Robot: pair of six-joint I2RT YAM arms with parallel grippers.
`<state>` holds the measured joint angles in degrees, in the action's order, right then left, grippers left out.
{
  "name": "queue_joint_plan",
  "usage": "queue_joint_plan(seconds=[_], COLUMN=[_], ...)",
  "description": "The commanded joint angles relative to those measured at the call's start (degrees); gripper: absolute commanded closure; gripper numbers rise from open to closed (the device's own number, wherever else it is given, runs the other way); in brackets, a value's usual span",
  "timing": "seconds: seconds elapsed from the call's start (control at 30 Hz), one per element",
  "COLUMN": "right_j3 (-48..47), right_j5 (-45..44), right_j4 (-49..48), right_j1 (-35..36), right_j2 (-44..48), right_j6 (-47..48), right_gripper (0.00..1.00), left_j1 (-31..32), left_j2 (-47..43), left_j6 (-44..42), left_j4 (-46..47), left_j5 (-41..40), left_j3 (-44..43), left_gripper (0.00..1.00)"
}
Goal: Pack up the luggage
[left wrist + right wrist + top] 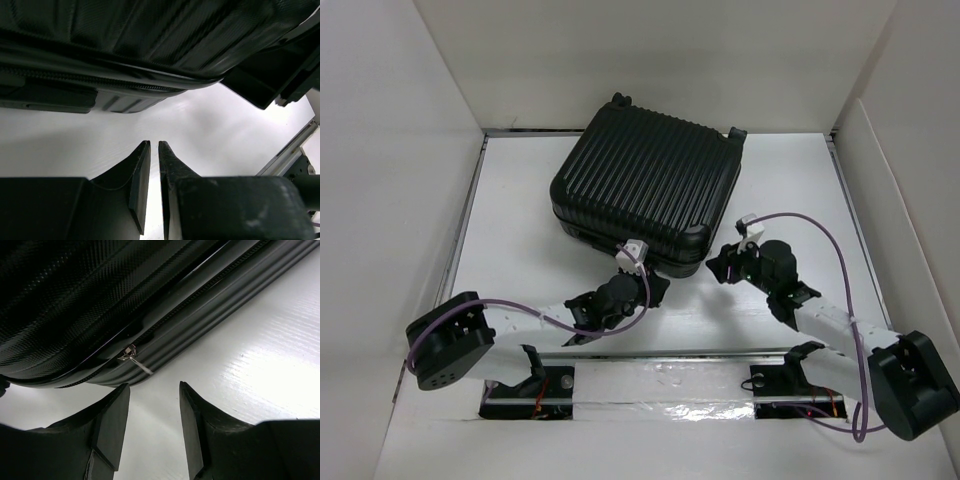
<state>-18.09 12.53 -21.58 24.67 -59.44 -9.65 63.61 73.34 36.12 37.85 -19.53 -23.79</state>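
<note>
The luggage (pixel 645 180), a black ribbed hard-shell suitcase, lies flat and closed on the white table, angled with its wheels toward the back. My left gripper (pixel 653 284) sits at its near edge, below the zipper line (pixel 125 85). Its fingers (pixel 154 145) are shut with only a thin slit between them and nothing in it. My right gripper (pixel 722 262) is at the case's near right corner. Its fingers (pixel 154 387) stand open and empty. A small metal zipper pull (pixel 137 362) hangs from the luggage (pixel 100 290) just ahead of them, apart from the pads.
White walls (pixel 400 120) box in the table on the left, back and right. A metal rail (pixel 660 390) with both arm bases runs along the near edge. Purple cables (pixel 840 260) loop over each arm. Bare table (pixel 520 200) flanks the case.
</note>
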Motion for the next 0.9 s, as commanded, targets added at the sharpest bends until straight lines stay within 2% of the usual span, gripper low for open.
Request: queue_joint_plan(seconds=[0.0,0.2,0.5,0.53,0.6,0.7,0.87], right_j3=[-2.83,-4.15,-5.47,-5.47,-5.38,-4.59,-3.98], right_j5=[0.83,-0.41,0.65,0.74,1.52,1.53,-0.22], right_j4=[-4.69,-5.74,-9.52,-10.05,-11.71,-15.05,-16.47], right_j1=[0.82,0.82,0.82,0.82,0.82,2.05,4.07], right_j2=[-1.03,-1.38,-4.63,-5.59,-6.21,-6.48,-5.25], right_j6=[2.09,3.41,4.38,4.38,4.11,3.5,4.11], right_gripper=[0.5,0.5,0.56,0.64,0.72,0.75,0.87], left_j1=[-0.25,-1.38,-2.44,-2.44,-2.44,-2.96,-2.97], left_j2=[0.05,0.58,1.19,1.19,1.37,1.72,1.63], left_j6=[-1.49,-2.02,-2.9,-2.98,-3.07,-3.95,-4.92], left_j4=[2.94,2.94,3.11,3.11,3.2,3.29,2.85], left_j5=[-0.07,0.37,1.42,1.42,1.42,1.51,1.34], left_j3=[-2.75,-3.45,-3.81,-3.89,-4.16,-5.21,-6.53], left_gripper=[0.91,0.91,0.91,0.91,0.91,0.91,0.91])
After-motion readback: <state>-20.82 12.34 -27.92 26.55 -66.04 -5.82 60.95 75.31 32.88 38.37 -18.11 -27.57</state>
